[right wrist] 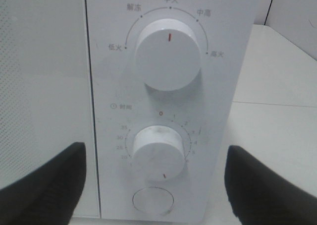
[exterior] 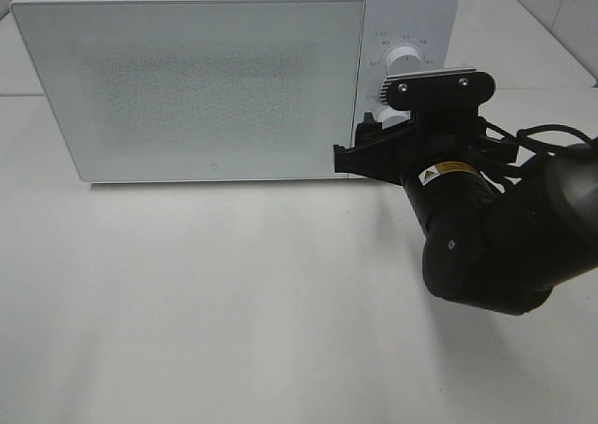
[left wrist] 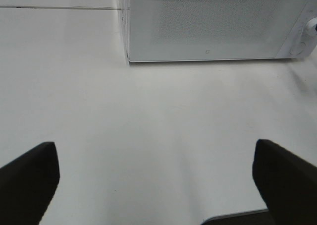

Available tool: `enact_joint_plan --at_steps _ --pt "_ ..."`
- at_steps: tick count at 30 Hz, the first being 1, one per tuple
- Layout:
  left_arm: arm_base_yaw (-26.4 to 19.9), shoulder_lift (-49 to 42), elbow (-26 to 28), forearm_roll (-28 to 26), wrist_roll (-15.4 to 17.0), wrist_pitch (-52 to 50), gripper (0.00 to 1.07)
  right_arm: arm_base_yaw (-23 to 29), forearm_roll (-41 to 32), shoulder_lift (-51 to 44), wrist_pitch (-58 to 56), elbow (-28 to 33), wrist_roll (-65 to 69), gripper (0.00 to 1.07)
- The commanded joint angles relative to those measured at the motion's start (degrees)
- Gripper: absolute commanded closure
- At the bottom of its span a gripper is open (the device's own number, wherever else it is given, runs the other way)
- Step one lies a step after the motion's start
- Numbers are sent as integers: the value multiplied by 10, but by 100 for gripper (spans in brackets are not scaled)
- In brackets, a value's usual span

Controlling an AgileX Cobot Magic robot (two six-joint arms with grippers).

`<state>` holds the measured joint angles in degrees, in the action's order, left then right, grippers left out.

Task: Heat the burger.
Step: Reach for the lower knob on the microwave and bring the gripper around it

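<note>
The burger is out of view; the white microwave [exterior: 196, 78] has its door [left wrist: 208, 22] shut and nothing shows through it. My right gripper [exterior: 369, 144] is up against the control panel [right wrist: 158, 101]. In the right wrist view the right gripper [right wrist: 154, 160] is open, its fingers [right wrist: 44, 185] wide on either side of the lower timer dial [right wrist: 159, 153]. That dial's red mark points downward, away from 0. The upper power knob [right wrist: 168, 54] has its mark straight up. My left gripper [left wrist: 156, 178] is open over bare table in front of the microwave.
The microwave stands at the back of a white table [exterior: 234, 303]. A round button [right wrist: 153, 201] sits below the timer dial. The right arm [exterior: 495, 237] fills the table's right side.
</note>
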<state>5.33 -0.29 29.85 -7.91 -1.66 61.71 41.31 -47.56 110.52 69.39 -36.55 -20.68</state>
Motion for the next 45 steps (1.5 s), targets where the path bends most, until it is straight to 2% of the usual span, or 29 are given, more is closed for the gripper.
enact_joint_plan --at_steps 1,7,17,23,36,45 --pt "-1 -10 -2 -1 1 -5 9 -17 18 3 -4 -20 1 32" --pt "-1 -10 -2 -1 1 -5 9 -40 46 26 -3 -44 2 32" --pt "-1 -10 -2 -1 1 -5 9 -40 52 53 -2 -50 24 32" --pt "-1 -10 -2 -1 1 -5 9 -40 60 80 -7 -74 24 32" --pt "-1 -10 -2 -1 1 -5 9 -66 67 83 -18 -87 25 32" --pt "-1 -10 -2 -1 1 -5 9 -66 65 101 -18 -101 26 32"
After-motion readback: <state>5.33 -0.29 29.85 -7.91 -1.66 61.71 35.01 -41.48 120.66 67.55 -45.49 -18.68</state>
